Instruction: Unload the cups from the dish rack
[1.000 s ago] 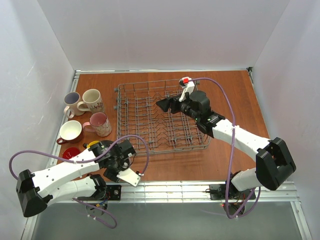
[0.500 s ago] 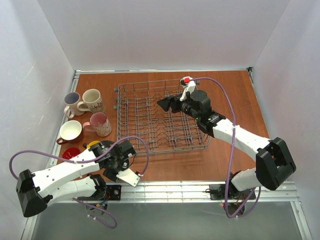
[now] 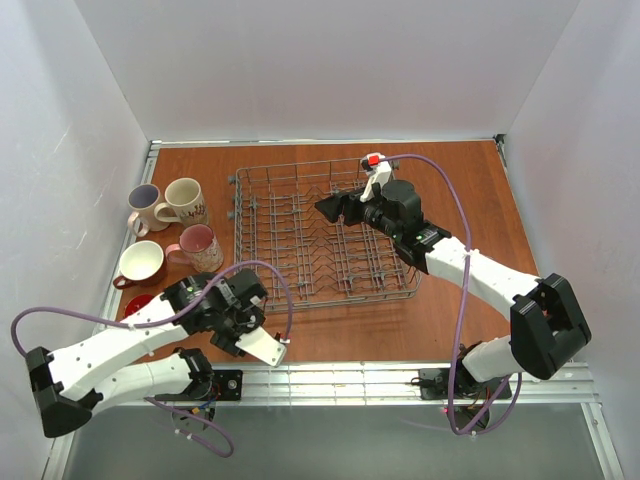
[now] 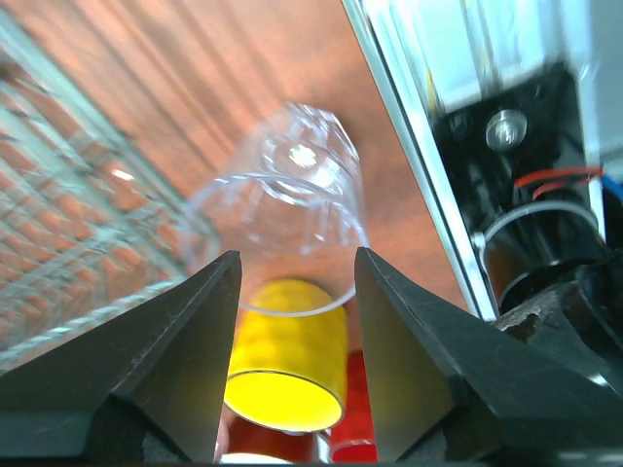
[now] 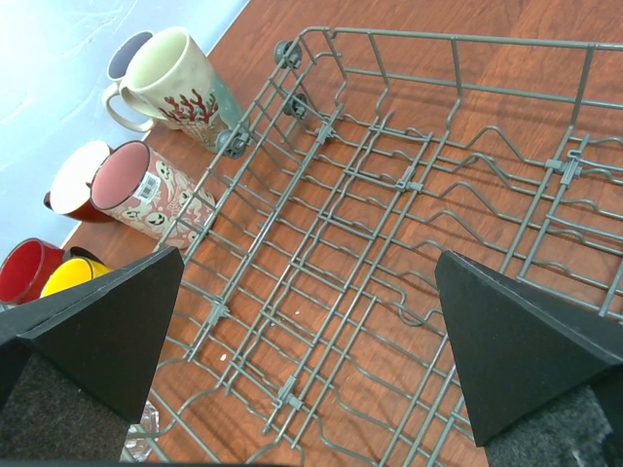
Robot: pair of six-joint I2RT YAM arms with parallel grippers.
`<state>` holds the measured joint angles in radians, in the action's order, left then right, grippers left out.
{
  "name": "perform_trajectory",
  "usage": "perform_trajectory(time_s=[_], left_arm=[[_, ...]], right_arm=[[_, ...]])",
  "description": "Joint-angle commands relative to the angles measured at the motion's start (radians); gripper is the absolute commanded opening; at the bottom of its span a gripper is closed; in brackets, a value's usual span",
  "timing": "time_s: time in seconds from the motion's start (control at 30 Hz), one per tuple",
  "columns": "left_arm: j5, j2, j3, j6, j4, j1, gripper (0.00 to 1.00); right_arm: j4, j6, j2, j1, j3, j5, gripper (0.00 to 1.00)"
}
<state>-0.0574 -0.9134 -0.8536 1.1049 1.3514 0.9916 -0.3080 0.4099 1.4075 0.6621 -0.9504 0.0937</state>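
On the table's left side stand the mugs (image 3: 178, 225). Beside the yellow mug (image 4: 287, 356), the left gripper (image 4: 292, 292) has its fingers part open above the clear glass (image 4: 282, 204). Over the dish rack (image 3: 320, 235), holding no cups, hangs the right gripper (image 5: 311, 331), fingers wide apart.

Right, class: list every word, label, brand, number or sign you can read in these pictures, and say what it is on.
No readable text anywhere.
Cream mug: red coral-like pattern, no words.
Pink mug: small smiling faces, no letters.
Red tag on the right arm's cable: too small to show any writing.
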Motion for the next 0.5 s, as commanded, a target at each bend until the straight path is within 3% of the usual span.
perform_trajectory(time_s=[0.0, 0.1, 0.23, 0.37, 0.43, 0.47], left_arm=[[-0.145, 0.044, -0.111, 0.039, 0.043, 0.004, 0.45], [-0.183, 0.024, -0.195, 0.007, 0.023, 0.004, 0.45], [-0.145, -0.024, -0.324, -0.189, -0.125, 0.004, 0.45], [0.141, -0.074, -0.357, -0.381, -0.403, -0.034, 0.48], [0.307, -0.12, -0.354, -0.411, -0.466, -0.109, 0.5], [0.318, -0.155, -0.361, -0.425, -0.489, -0.155, 0.5]], right_arm=[[-0.022, -0.011, 0.004, -0.005, -0.014, 0.014, 0.99], [-0.022, -0.013, 0.004, -0.01, -0.016, 0.024, 0.99], [-0.02, 0.001, 0.007, -0.042, -0.01, 0.058, 0.99], [0.018, 0.014, 0.004, -0.111, -0.017, 0.112, 0.98], [0.099, -0.011, -0.008, -0.154, -0.034, 0.097, 0.99], [0.125, -0.025, -0.016, -0.168, -0.04, 0.087, 0.99]])
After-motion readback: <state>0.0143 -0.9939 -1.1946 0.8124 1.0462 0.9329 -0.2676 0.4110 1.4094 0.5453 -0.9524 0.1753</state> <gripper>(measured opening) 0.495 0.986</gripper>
